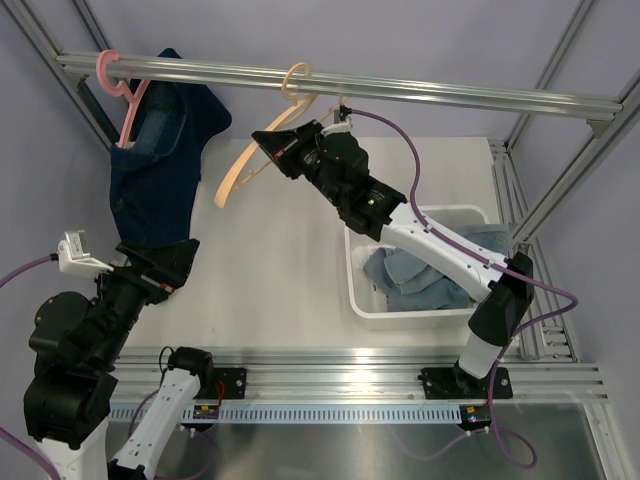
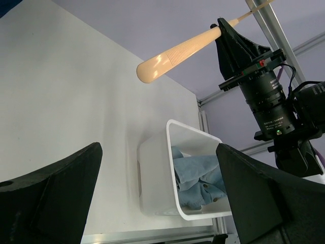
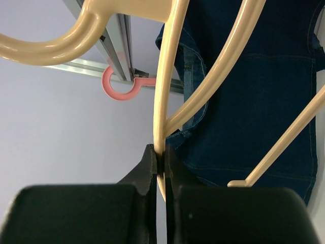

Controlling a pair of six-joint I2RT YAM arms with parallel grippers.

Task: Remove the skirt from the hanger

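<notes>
Skirt (image 1: 165, 160) just beside left gripper (image 1: 172, 268)

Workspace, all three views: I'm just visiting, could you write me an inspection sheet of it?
Surface: white table, nothing spilled.
Job's things: dark denim skirt on pink hanger, hooked over the rail.
Clutter: empty beige hanger; white bin of blue cloths.
Grippers: left gripper open, near the skirt's hem; right gripper shut on the beige hanger.
Cables: purple cables along both arms.
Surroundings: lilac walls.
</notes>
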